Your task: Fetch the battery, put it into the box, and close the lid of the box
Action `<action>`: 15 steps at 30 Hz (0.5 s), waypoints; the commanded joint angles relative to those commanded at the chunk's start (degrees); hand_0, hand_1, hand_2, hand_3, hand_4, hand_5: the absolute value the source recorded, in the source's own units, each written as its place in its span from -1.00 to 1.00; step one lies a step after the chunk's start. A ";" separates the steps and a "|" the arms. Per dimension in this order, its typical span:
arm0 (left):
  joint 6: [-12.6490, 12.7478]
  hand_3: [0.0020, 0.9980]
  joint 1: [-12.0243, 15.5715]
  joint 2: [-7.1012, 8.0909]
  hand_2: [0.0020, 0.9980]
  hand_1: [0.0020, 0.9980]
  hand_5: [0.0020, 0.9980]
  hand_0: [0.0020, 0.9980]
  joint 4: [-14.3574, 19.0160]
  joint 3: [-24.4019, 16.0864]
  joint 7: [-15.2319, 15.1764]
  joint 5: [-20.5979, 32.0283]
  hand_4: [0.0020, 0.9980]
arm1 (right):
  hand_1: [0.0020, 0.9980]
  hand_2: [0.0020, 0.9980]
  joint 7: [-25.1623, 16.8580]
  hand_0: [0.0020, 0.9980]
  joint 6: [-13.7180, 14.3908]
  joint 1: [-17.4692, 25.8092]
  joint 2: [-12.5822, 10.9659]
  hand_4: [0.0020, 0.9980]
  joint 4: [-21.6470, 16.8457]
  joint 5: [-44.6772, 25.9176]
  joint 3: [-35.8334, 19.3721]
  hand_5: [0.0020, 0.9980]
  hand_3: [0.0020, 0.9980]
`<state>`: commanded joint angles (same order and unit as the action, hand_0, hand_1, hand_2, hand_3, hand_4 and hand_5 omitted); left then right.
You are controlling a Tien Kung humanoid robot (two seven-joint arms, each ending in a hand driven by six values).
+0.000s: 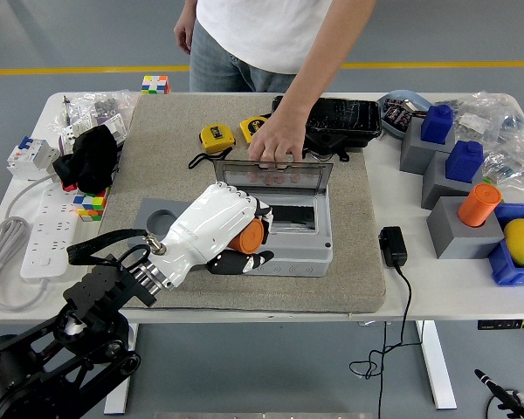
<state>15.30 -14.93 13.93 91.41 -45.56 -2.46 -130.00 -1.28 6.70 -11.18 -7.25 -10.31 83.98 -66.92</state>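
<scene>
My left hand is white with black fingertips and is shut on an orange cylindrical battery. It holds the battery over the left part of the grey box. The box's clear lid stands open at the back. A person's hand rests on the lid's top edge and holds it up. The grey holder where the battery stood shows an empty round socket just left of my hand. My right hand is partly in view at the bottom right.
Two yellow tape measures and a black case lie behind the box. Grey blocks with blue and orange cylinders stand at the right. A black adapter lies right of the box. A power strip lies at left.
</scene>
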 joint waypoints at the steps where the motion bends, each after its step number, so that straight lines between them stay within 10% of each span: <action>1: 0.05 -0.77 -0.40 -0.20 -0.80 -0.86 -0.97 -0.91 -0.30 0.45 -0.01 0.00 0.52 | 0.71 0.61 0.01 0.76 0.00 -0.03 -0.01 1.00 0.00 0.07 -0.04 1.00 0.69; 15: 0.38 -0.77 -5.96 -4.77 -0.80 -0.86 -0.95 -0.91 -8.22 5.21 -0.28 0.00 0.51 | 0.71 0.61 0.22 0.77 0.02 -0.34 -0.19 1.00 0.00 0.42 0.03 1.00 0.69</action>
<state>15.68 -20.89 9.16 83.19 -40.35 -2.74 -130.00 -1.06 6.73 -11.53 -7.44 -10.31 84.40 -66.89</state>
